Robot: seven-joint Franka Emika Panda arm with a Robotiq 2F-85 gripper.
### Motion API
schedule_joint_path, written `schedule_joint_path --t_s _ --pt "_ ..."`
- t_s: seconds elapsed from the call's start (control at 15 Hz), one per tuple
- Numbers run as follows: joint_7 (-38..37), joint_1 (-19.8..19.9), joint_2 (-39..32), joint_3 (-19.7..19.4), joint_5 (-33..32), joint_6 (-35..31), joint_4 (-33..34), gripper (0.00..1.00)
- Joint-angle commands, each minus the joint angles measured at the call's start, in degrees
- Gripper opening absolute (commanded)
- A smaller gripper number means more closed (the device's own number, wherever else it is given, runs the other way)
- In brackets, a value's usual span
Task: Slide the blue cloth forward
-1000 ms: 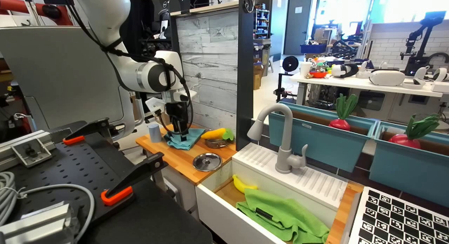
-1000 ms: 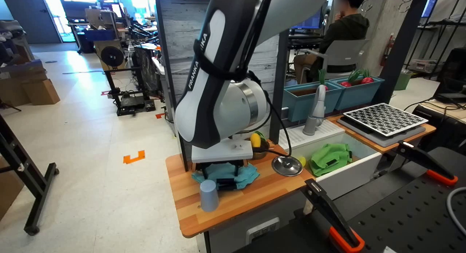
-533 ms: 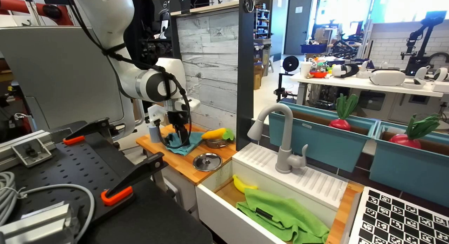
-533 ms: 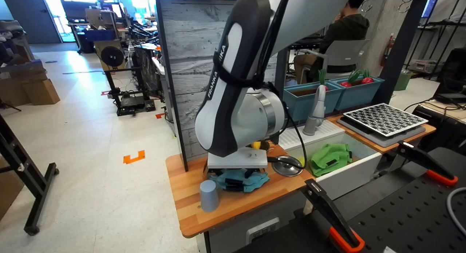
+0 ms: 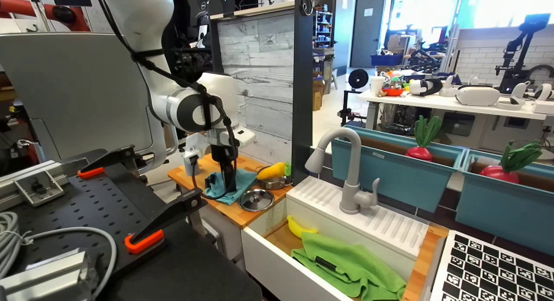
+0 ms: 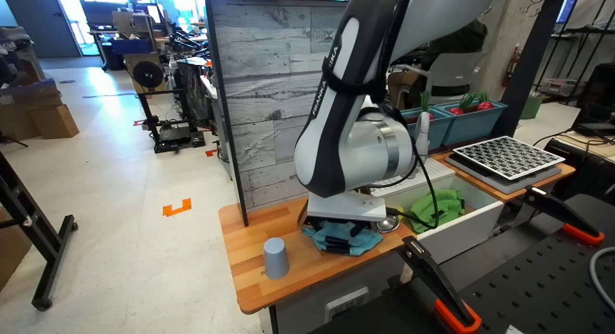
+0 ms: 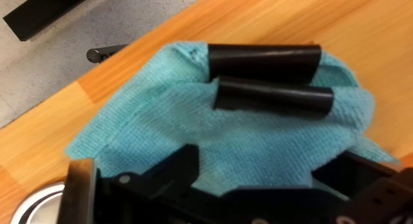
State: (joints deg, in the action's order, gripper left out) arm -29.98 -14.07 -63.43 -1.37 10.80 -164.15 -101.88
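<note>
- Gripper [image 7: 258,159]: fingers [image 7: 180,166] wide apart, directed down, fabric showing between them; whether they touch it cannot be confirmed.
- Blue cloth [image 7: 219,130]: rumpled on the wooden counter [image 6: 254,290], directly under the gripper; two black strips [image 7: 264,61] lie near one edge.
- Metal lid [image 5: 256,200]: flat on the counter, just beside the cloth.
- Blue-grey cup [image 6: 276,259]: inverted on the same counter, apart from the cloth.
- Green cloth [image 5: 355,257]: inside the sink [image 5: 268,266].

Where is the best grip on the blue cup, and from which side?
Probably the upper part of the blue cup, the gripper coming from above and closing across its sides. The cup stands narrow end up on the wooden counter, apart from the blue cloth, so its slimmer top should be easiest to straddle.
</note>
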Motion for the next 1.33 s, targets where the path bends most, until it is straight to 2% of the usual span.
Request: schedule_joint_path --t_s 0.0,0.27,0.93,1.27 --pt "2.6 0.4 3.5 0.9 1.7 -4.6 -7.5 1.0" --pt "2.4 -1.4 5.1 0.0 1.4 -5.8 -10.5 1.0" --pt "1.4 -4.1 13.4 -2.3 0.9 -3.7 -14.5 1.0" --pt "0.5 -9.2 21.8 -6.4 -0.6 -6.0 -22.8 1.0"
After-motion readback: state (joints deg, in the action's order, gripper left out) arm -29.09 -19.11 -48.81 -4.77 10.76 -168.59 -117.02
